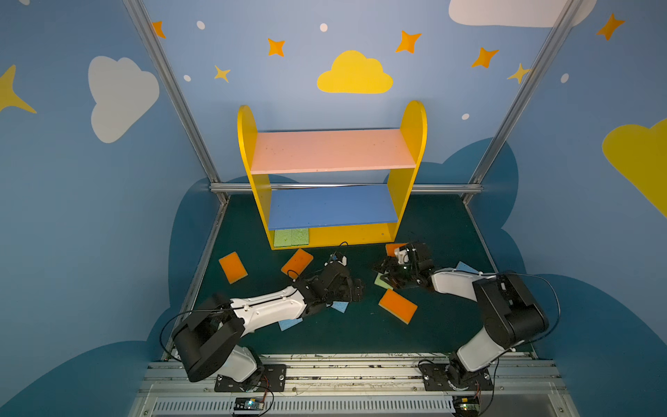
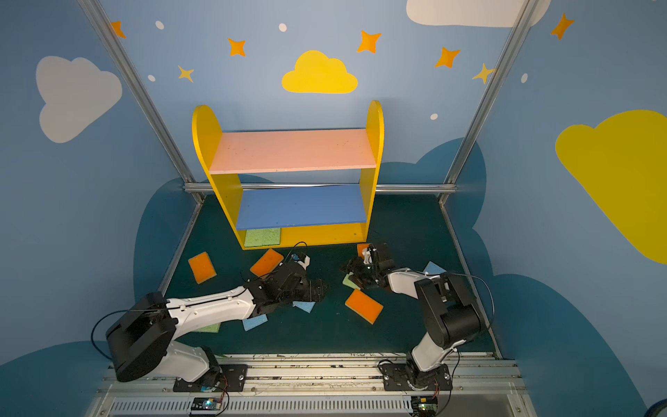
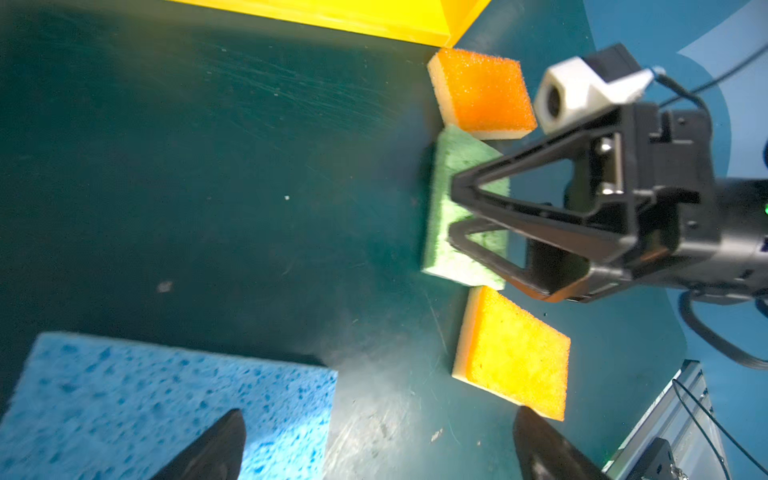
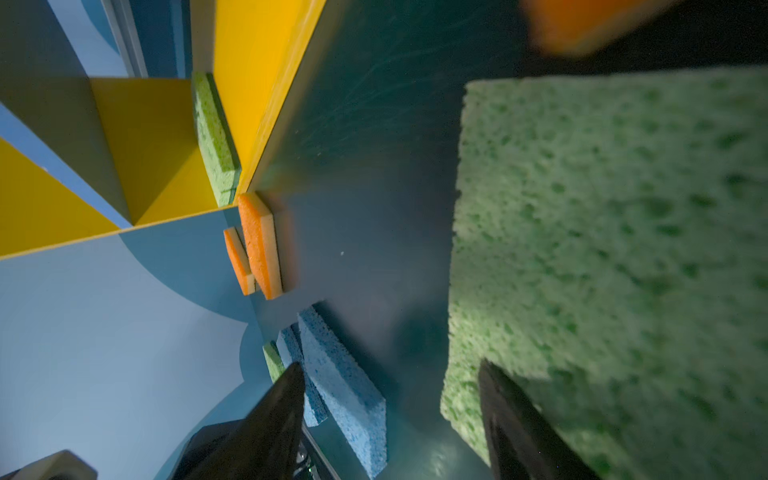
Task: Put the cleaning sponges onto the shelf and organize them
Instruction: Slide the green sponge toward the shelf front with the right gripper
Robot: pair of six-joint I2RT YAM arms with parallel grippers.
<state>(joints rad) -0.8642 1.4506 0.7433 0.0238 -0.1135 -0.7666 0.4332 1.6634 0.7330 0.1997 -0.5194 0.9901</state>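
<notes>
We see the left gripper point(image 3: 378, 415) spread wide, a blue sponge point(image 3: 166, 407) under one fingertip point(image 3: 220, 440), and the right gripper point(image 4: 390, 365) parted astride the edge of a green sponge point(image 4: 602, 249), with the shelf point(image 1: 413, 122) near both.

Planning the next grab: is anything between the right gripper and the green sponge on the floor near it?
Nothing visible is. The right gripper sits right at the green sponge. One orange sponge lies at its end nearer the shelf, another orange sponge at the opposite end, neither in between.
</notes>
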